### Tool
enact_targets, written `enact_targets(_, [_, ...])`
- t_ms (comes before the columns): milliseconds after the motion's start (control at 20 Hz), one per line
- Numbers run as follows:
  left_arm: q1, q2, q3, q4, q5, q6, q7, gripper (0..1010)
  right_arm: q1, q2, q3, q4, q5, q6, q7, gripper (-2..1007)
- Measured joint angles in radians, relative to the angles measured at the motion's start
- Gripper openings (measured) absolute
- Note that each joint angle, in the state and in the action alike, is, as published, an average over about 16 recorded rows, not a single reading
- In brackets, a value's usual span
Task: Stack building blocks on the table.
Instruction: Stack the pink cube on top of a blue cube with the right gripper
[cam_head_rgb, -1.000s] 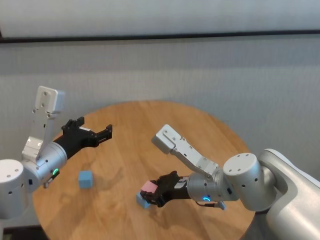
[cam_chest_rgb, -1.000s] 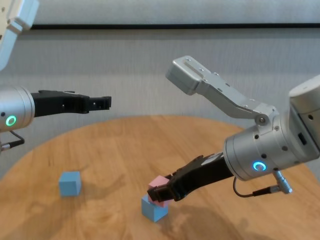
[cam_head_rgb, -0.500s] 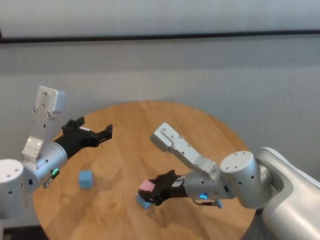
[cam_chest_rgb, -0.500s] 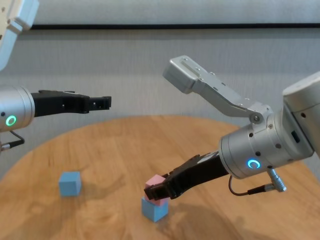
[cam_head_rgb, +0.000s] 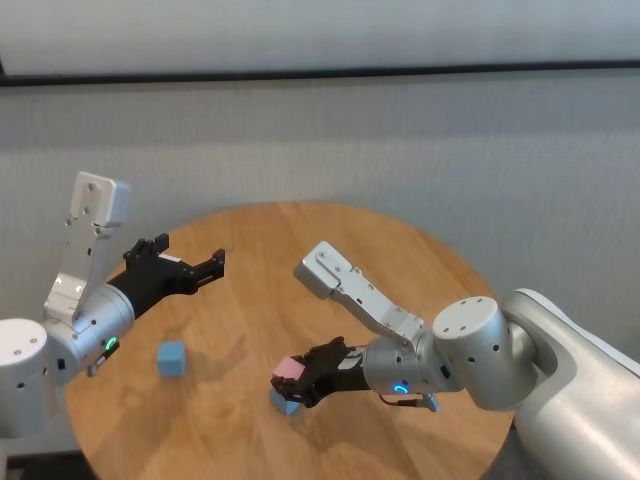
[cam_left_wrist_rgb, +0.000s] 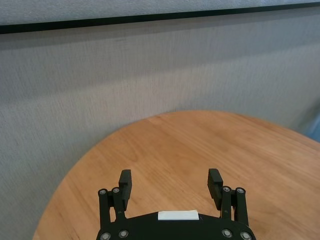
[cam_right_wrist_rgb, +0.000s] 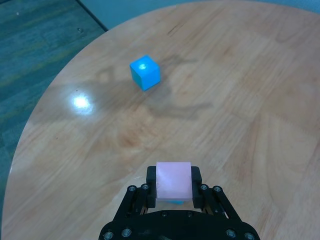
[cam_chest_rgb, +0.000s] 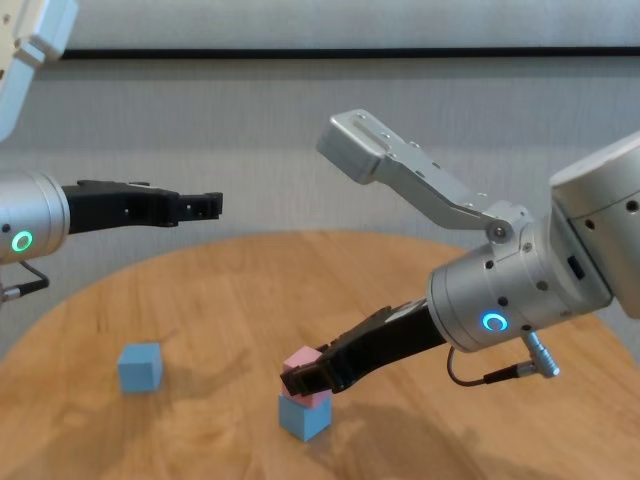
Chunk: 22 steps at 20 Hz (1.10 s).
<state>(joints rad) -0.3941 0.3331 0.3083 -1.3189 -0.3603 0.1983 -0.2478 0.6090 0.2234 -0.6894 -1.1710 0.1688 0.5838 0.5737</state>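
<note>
Near the table's (cam_head_rgb: 400, 250) middle, the pink block (cam_head_rgb: 290, 369) sits atop a light blue block (cam_head_rgb: 283, 402), clamped between the right gripper's (cam_head_rgb: 297, 378) closed fingers. Second blue block (cam_head_rgb: 171, 357) lies left; left gripper (cam_head_rgb: 190, 262) hovers above it, fingers spread, empty.

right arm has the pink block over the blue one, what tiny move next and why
Probably open the right hand and let go. It is shut on the pale pink matte cube, which in the chest view already appears to sit on the light blue matte cube on the round wooden table. The left hand hangs open, away from the stack.
</note>
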Motion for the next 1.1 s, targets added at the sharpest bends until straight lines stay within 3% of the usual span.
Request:
enact_targets(600, [0.0, 0.0, 0.0, 0.0, 0.0, 0.0, 0.0, 999, 0.008, -0.007, -0.004, 0.014, -0.002, 0.002, 0.003, 396])
enact_targets(1100, [0.0, 0.0, 0.0, 0.0, 0.0, 0.0, 0.0, 999, 0.006, -0.007, -0.004, 0.011, -0.003, 0.002, 0.0, 606])
